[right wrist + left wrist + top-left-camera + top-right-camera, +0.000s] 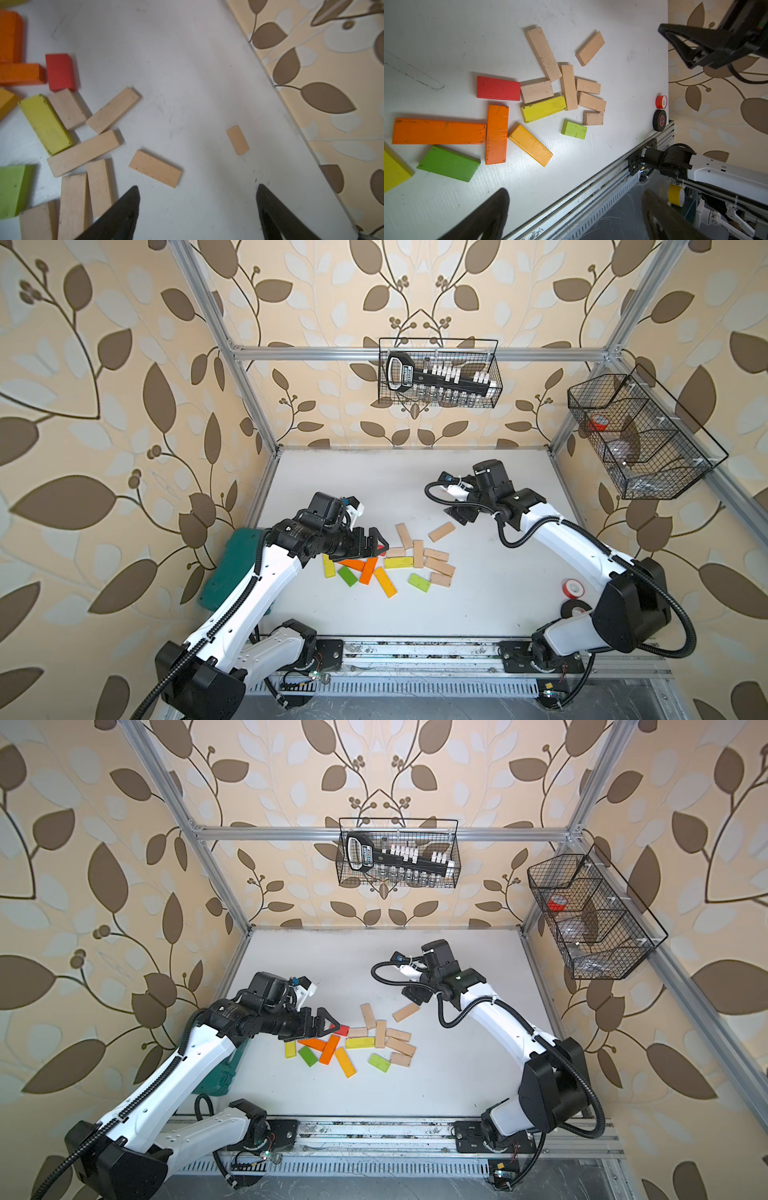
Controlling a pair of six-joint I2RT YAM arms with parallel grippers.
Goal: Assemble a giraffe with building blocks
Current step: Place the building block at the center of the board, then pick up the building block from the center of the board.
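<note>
The building blocks lie flat and scattered mid-table in both top views: pale wooden ones [436,560] to the right, painted ones [368,570] to the left. My left gripper [376,545] hovers open over the pile's left end, high above a red block [343,1029]. In the left wrist view its fingers [500,205] stand wide apart with nothing between them, and the red block [498,88] and a long orange block [439,131] lie ahead. My right gripper [457,514] is open beyond the pile, empty [197,190], near a lone pale block [154,168]. A small pale block [237,139] lies farther out.
A dark green case [232,568] sits at the table's left edge under my left arm. Red tape [573,587] and black tape [573,609] lie by the right arm's base. Wire baskets hang on the back wall [439,373] and the right wall [640,435].
</note>
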